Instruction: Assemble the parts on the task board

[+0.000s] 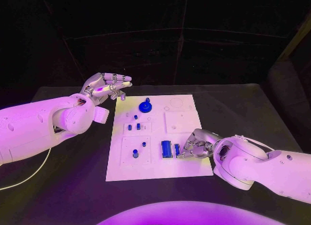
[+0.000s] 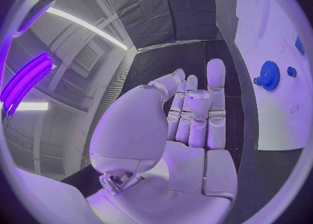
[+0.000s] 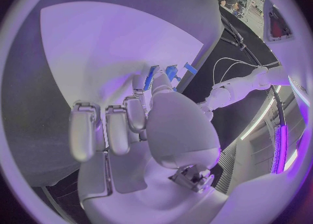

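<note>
The right hand (image 1: 196,144) is working at the near right edge of the white task board (image 1: 189,105), its fingers (image 3: 152,85) curling down toward two upright blue rectangular parts (image 1: 171,149). I cannot tell whether they are clamped on one or only touching it. The step in hand is probably seating or picking one of these blocks, and the next move calls for opening the fingers and drawing back. The left hand (image 1: 105,86) is hovering off the board's far left corner, fingers loosely together, holding nothing. A blue gear (image 2: 268,72), toothed and round, is standing at the far end. Small blue pegs (image 1: 133,126) are sitting mid-board. The board is looking smooth and rigid on the matte black tabletop (image 1: 74,187).
</note>
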Controlling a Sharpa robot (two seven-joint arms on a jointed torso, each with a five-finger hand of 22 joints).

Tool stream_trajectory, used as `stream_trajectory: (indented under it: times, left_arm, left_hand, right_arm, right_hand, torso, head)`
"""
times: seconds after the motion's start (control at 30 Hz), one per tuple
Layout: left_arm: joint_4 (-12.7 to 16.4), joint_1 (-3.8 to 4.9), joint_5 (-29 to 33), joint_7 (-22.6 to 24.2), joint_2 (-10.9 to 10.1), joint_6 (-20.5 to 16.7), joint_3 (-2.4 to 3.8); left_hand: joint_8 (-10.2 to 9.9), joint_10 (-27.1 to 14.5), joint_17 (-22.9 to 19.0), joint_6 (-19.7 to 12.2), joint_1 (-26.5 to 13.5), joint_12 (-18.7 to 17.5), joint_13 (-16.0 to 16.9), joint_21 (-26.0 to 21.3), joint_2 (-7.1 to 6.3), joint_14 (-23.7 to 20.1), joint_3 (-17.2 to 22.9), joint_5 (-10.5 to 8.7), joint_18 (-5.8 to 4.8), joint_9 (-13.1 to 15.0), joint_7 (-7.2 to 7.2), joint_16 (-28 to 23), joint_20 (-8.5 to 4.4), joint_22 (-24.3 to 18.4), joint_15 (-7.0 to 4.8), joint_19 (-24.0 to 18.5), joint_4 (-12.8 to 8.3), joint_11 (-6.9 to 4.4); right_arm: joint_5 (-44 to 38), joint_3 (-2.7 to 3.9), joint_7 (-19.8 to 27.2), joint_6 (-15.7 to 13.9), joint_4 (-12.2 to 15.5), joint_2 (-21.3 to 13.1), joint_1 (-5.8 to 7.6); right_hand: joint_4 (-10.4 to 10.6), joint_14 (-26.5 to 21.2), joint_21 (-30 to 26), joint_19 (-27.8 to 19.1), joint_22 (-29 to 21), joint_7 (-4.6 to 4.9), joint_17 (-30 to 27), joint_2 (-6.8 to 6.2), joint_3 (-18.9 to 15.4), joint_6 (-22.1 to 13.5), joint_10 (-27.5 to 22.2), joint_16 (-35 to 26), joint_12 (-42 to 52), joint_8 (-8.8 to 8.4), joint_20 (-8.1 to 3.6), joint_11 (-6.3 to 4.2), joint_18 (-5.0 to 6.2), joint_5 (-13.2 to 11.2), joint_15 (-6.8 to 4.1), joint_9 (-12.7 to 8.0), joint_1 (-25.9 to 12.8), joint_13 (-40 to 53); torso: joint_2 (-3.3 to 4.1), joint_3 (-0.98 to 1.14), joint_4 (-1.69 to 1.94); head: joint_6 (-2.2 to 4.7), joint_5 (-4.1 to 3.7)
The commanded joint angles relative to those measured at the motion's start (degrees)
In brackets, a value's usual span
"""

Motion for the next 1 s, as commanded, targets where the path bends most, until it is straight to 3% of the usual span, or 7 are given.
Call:
stream_trajectory:
  times: [0.03, 0.23, 0.37, 0.5, 0.67, 0.9, 1.0]
  left_arm:
    - [0.1, 0.07, 0.1, 0.1, 0.0, 0.4, 0.02]
    - [0.0, 0.06, 0.1, 0.3, -0.1, 0.4, -0.06]
    - [-0.2, 0.00, 0.5, 0.7, -0.1, 0.4, -0.18]
    - [-0.5, -0.18, 1.2, 1.3, 0.0, 0.1, -0.44]
    - [-1.6, -0.45, 2.9, 1.9, 0.4, -0.8, -0.75]
    - [-5.0, -0.94, 5.8, 3.1, 2.1, -1.5, -0.88]
    - [-6.8, -1.26, 6.8, 3.9, 3.2, -2.7, -0.88]
  left_hand:
    - [0.2, -0.4, 0.0, -0.3, -0.4, 0.3, -0.1, -0.3, 0.21, -0.5, -0.2, 0.18, 0.76, -0.1, -0.11, 0.0, 0.10, -0.1, 0.07, -0.3, -0.1, -0.05]
    - [0.2, -0.5, -0.2, -0.4, -0.4, 0.3, -0.1, -0.3, 0.15, -0.6, -0.3, 0.16, 0.76, -0.1, -0.08, -0.1, 0.10, -0.1, 0.07, -0.2, -0.1, -0.03]
    - [0.3, -0.6, -0.9, -0.6, -0.9, 0.4, -0.2, -0.5, -0.07, -0.9, -0.6, 0.12, 0.73, -0.1, 0.00, -0.4, 0.16, -0.1, 0.17, -0.3, 0.1, 0.08]
    - [0.5, -1.1, -7.6, -0.9, -1.9, 0.8, -0.3, -1.7, -0.45, -4.4, -1.5, 0.13, 0.72, -0.1, 0.02, -4.2, 0.38, -0.7, 0.45, -1.6, 0.6, 0.12]
    - [1.1, -1.8, -16.4, -1.0, -2.4, 0.2, -0.8, -7.5, -0.68, -13.2, -3.0, 0.02, 0.73, -0.1, 0.02, -14.5, 1.11, -4.0, 1.13, -8.0, 1.2, 0.76]
    - [0.1, -1.3, -27.7, -1.9, -2.0, -5.7, -1.1, -23.0, -0.50, -19.7, -3.0, 0.11, 0.05, -0.2, 0.54, -39.4, 5.18, -15.4, 4.96, -21.8, 2.5, 2.26]
    - [-0.8, -1.2, -30.4, -2.3, -1.7, -8.2, -1.0, -27.7, -0.49, -20.1, -3.4, 0.03, 0.65, -0.2, 0.62, -45.8, 7.19, -19.8, 6.19, -25.5, 2.8, 2.83]
  right_arm:
    - [3.6, -0.11, 2.5, -1.0, 0.8, -0.8, -0.09]
    - [11.2, -0.06, 10.8, -4.1, 1.2, -3.2, 0.60]
    - [24.2, -0.04, 24.6, -4.5, -1.7, -3.8, 2.91]
    - [37.2, -0.03, 36.1, -2.8, -6.9, -2.6, 5.32]
    - [49.6, -0.01, 45.8, 0.7, -16.1, 1.0, 7.77]
    - [59.8, 0.11, 54.3, 4.9, -29.1, 7.9, 9.05]
    - [61.6, 0.22, 56.2, 6.4, -33.8, 10.9, 9.18]
  right_hand:
    - [0.3, 3.7, -0.4, 0.1, 5.8, 0.49, 4.6, -0.59, -0.7, -0.2, 0.1, -0.6, -0.6, 0.15, -0.09, -0.12, -0.67, 0.5, -0.24, 0.2, -1.5, 0.7]
    - [0.9, 2.9, -2.7, -2.4, 2.0, 1.16, 1.1, -0.57, -1.7, -2.5, -2.1, -3.2, -5.6, -1.04, 0.24, 0.45, 0.27, 0.8, 0.20, -0.2, -1.9, -2.4]
    - [-0.1, 0.3, -8.7, -7.7, -6.8, 2.27, -8.1, 0.85, -1.6, -5.7, -9.3, -11.0, -22.5, -2.51, 0.85, 1.32, 2.35, 0.4, 0.90, -0.6, 1.0, -13.5]
    - [-2.0, -9.8, -29.4, -23.3, -32.5, 3.28, -35.1, 3.31, -1.0, -6.9, -18.7, -37.8, -41.4, -3.09, 1.64, 2.37, 7.45, 0.7, 1.84, -0.7, 5.6, -27.3]
    - [-4.5, -14.8, -44.6, -26.7, -42.8, 6.48, -45.2, 5.46, -0.5, -8.2, -21.4, -56.3, -57.0, -4.65, 4.06, 5.31, 7.49, -0.6, 5.05, -1.6, 11.8, -44.9]
    - [-6.8, -21.9, -60.4, -30.9, -53.9, 7.04, -58.6, 6.88, -1.8, -9.6, -20.3, -74.6, -64.6, -5.17, 7.91, 7.50, 7.61, -0.5, 9.10, -4.3, 13.4, -60.9]
    - [-7.5, -22.4, -63.3, -30.4, -56.2, 7.18, -61.3, 7.15, -2.2, -9.9, -20.6, -77.1, -65.0, -5.19, 8.84, 8.11, 7.45, -0.6, 9.68, -5.2, 12.3, -63.9]
  torso:
    - [0.01, 0.07, -0.02]
    - [-0.13, -0.09, 0.18]
    - [-0.53, -0.31, 0.17]
    - [-1.31, -0.62, 0.39]
    - [-2.39, -0.98, 0.52]
    - [-3.50, -1.26, 0.80]
    - [-3.82, -1.24, 0.66]
  head:
    - [0.16, -0.13]
    - [0.56, -0.56]
    - [1.50, -0.93]
    - [1.94, -1.46]
    - [2.75, -1.87]
    - [5.46, -2.04]
    - [6.59, -1.92]
